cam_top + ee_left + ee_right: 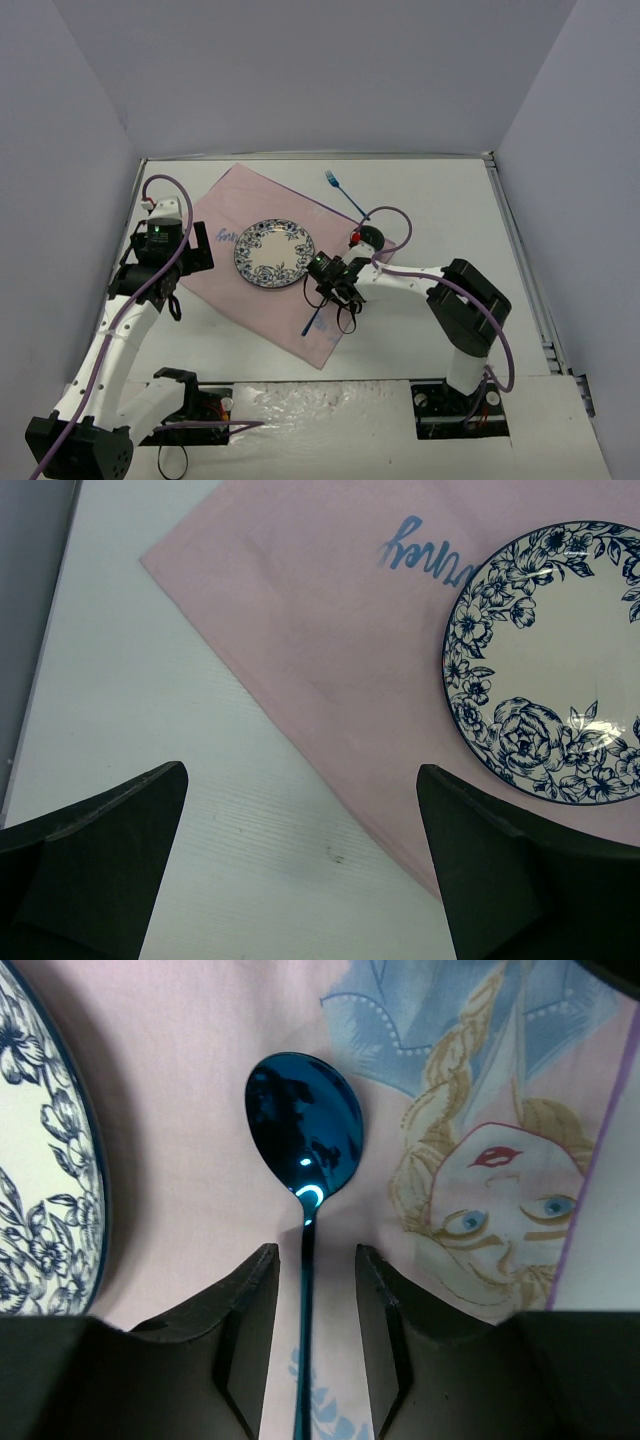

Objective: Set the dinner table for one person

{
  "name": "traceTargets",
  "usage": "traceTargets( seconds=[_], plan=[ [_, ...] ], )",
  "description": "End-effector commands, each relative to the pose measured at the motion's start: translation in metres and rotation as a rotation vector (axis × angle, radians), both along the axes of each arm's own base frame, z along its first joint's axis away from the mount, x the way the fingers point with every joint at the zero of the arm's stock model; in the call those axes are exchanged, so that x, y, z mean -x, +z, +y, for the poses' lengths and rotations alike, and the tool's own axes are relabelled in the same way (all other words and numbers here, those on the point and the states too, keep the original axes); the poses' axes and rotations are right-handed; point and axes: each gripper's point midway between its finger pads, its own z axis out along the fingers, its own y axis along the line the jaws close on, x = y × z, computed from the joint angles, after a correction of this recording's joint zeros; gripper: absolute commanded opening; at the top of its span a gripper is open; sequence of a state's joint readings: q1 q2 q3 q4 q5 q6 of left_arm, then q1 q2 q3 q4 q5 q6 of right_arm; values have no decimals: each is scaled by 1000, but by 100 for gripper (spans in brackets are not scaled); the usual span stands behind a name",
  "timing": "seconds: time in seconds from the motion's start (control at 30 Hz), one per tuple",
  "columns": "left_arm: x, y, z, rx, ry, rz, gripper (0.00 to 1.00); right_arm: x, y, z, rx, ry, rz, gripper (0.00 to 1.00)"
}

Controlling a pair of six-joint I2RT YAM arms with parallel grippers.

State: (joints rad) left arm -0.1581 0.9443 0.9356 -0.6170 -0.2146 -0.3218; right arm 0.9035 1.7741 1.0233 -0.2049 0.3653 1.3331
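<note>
On the white dinner table (430, 210) lies a pink printed cloth (220, 280) with a blue-flowered plate (275, 253) on it. A shiny blue spoon (305, 1125) rests on the cloth just right of the plate (40, 1160). My right gripper (316, 1250) straddles its handle, open, with a gap on each side of the handle. In the top view the spoon's handle (311, 321) sticks out below that gripper (335, 292). A blue fork (343, 190) lies on the table behind the cloth. My left gripper (300, 770) hovers wide open over the cloth's left edge (320, 630), holding nothing.
Grey walls enclose the table on three sides. A metal edge strip (520, 240) runs along the right side. Purple cables loop off both arms. In the left wrist view bare tabletop (150, 680) lies left of the cloth, with the plate (550, 660) at the right.
</note>
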Motion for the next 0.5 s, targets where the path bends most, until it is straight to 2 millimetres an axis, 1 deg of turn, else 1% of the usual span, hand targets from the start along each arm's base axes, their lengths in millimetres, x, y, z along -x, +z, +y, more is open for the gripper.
traceTargets(
  seconds=[0.0, 0.1, 0.17, 0.23, 0.3, 0.37, 0.4, 0.47],
  plan=[
    [-8, 18, 0, 3, 6, -69, 97, -2, 44, -13, 61, 46, -71, 36],
    [-8, 18, 0, 3, 5, -67, 97, -8, 72, -10, 67, 95, -124, 38],
    [-8, 18, 0, 3, 5, -65, 97, -14, 95, -8, 82, 143, -168, 40],
    [-9, 16, 0, 3, 6, -60, 97, -23, 126, -6, 109, 214, -232, 43],
    [-9, 15, 0, 2, 6, -57, 97, -33, 151, -10, 156, 252, -291, 48],
    [-10, 15, -1, 3, 5, -56, 97, -50, 178, -17, 190, 288, -345, 55],
    [-10, 15, -1, 2, 5, -56, 97, -61, 184, -27, 222, 309, -348, 56],
    [-10, 15, 0, 1, 6, -53, 97, -78, 195, -39, 264, 356, -362, 57]
  ],
)
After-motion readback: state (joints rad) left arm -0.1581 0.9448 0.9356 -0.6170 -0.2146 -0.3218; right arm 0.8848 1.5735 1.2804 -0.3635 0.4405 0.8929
